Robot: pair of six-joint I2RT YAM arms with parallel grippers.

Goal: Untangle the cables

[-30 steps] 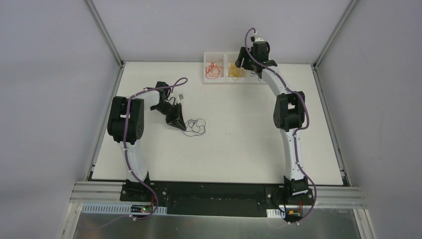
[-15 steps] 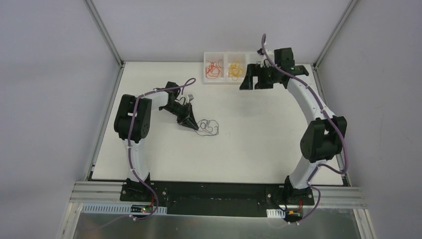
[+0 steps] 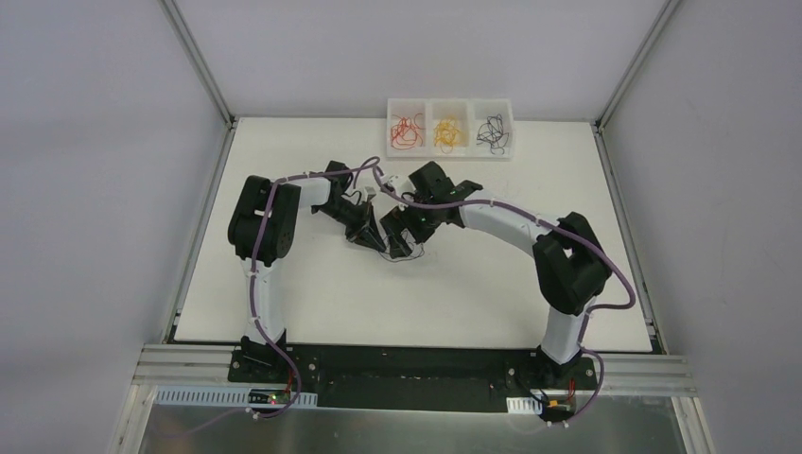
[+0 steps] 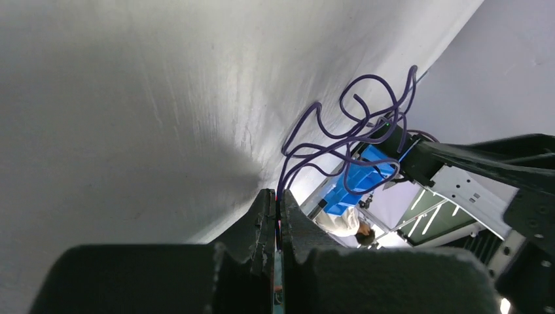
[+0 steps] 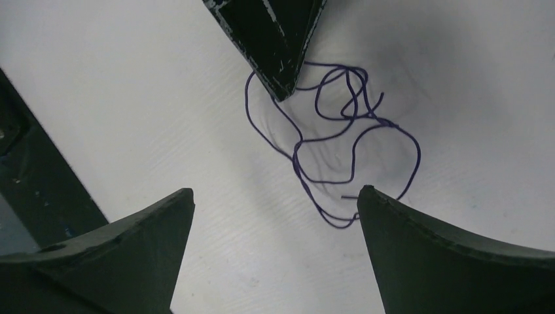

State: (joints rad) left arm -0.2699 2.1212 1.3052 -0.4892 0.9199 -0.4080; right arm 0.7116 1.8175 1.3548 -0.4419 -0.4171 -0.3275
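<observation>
While pinching one strand of the purple cable (image 4: 340,134) between the pressed-together jaws of the left end effector (image 4: 278,204), holds that strand low against the counter (image 3: 492,284), probably to give the tangle a fixed anchor to be pulled against. Leaves the rest of the cable lying loose just beyond the tips, near the middle of the counter, in a handful of overlapping loops with a free end showing among the lower ones. Hangs the right end effector (image 5: 276,191) directly over that heap, fingers (image 5: 432,261) spread wide and holding nothing, straddling the lower loops without touching them, as far as can be told from the wrist view. Seems placed so for a grab at the cable right beside the anchor, to draw it off and open the crossings. Calls for a descent onto a single strand only. Risks, by closing on two crossed strands, tightening the knot instead of freeing it. Calls too for care with clearance, given the two end effectors nose to nose in the overhead view, very near each other. Shows, at the far edge, a white three-compartment tray (image 3: 427,123) holding red cables (image 3: 407,128), yellow cables (image 3: 446,134) and dark cables (image 3: 492,132), one colour to a compartment, well apart from the work. Suggests, by that, a task well along, with the purple cable the only one seen outside the tray and bound, at a guess, for the dark compartment once straightened.
</observation>
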